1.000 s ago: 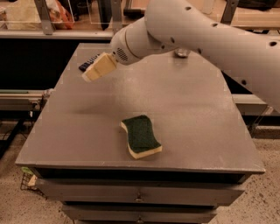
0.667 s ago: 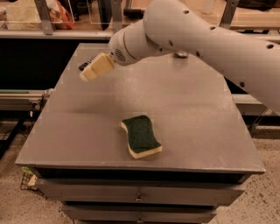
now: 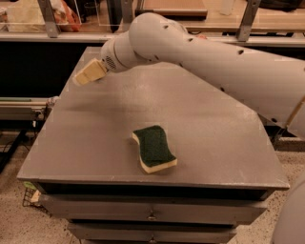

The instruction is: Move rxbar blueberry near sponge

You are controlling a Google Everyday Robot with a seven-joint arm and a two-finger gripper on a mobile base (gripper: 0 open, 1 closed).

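The sponge point(image 3: 153, 148), dark green on top with a pale yellow base, lies on the grey table point(image 3: 95, 138) near its front edge. My gripper point(image 3: 88, 72) hangs over the table's far left part, well behind and left of the sponge. The white arm reaches in from the right. The rxbar blueberry does not show; the spot under and behind the gripper is hidden.
The table has drawers below its front edge point(image 3: 152, 212). A shelf with bags point(image 3: 62, 14) runs behind it. A metal rail point(image 3: 24, 107) stands at the left. The floor is speckled.
The gripper has shifted slightly left. A small dark thing that showed just behind it earlier is now covered. The sponge has not moved.
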